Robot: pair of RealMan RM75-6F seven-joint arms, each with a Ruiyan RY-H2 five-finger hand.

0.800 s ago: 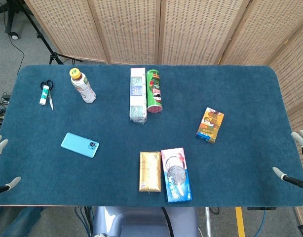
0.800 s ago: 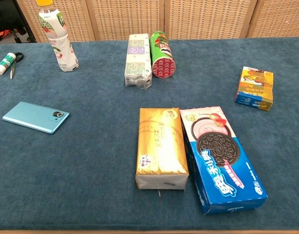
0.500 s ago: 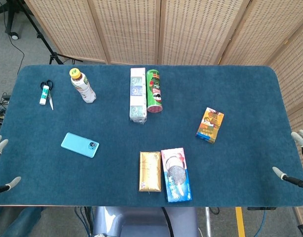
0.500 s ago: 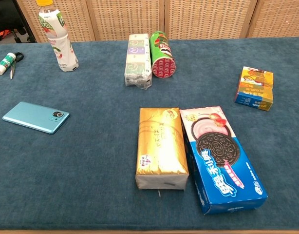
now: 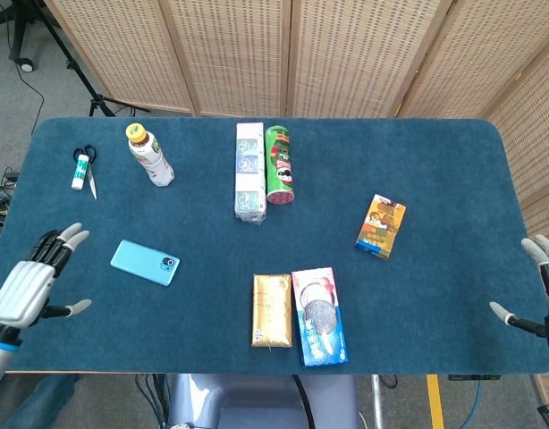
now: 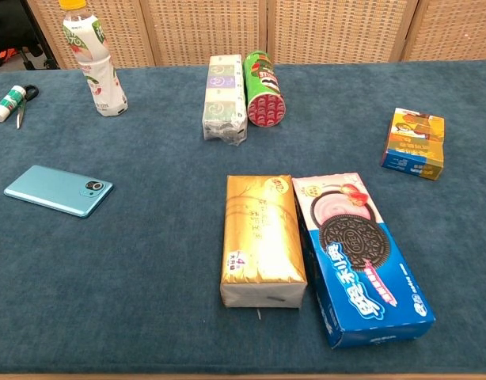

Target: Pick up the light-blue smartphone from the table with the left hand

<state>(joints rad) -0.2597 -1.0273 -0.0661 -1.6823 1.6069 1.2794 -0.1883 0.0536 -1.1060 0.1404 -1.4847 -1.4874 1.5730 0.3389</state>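
From the head view, the light-blue phone (image 5: 145, 262) lies flat on the blue worktop (image 5: 418, 161), camera end toward the middle. Its long axis runs left to right with a slight tilt. The left hand (image 5: 31, 284) hovers at the worktop's left edge, fingers spread and holding nothing; the phone lies just to its right and a little further in, so this hand is by far the nearer. The right hand (image 5: 538, 295) sits at the far right edge, also spread and empty, well apart from the phone. The grasp has not begun, I judge.

From the chest view, neither hand shows. The phone (image 6: 58, 190) rests at the left, with a bottle (image 6: 93, 66) behind it. The blue biscuit box (image 6: 360, 261) shows Oreo-style biscuits; a green crisp tube (image 6: 263, 89) lies behind, its brand too small to read.
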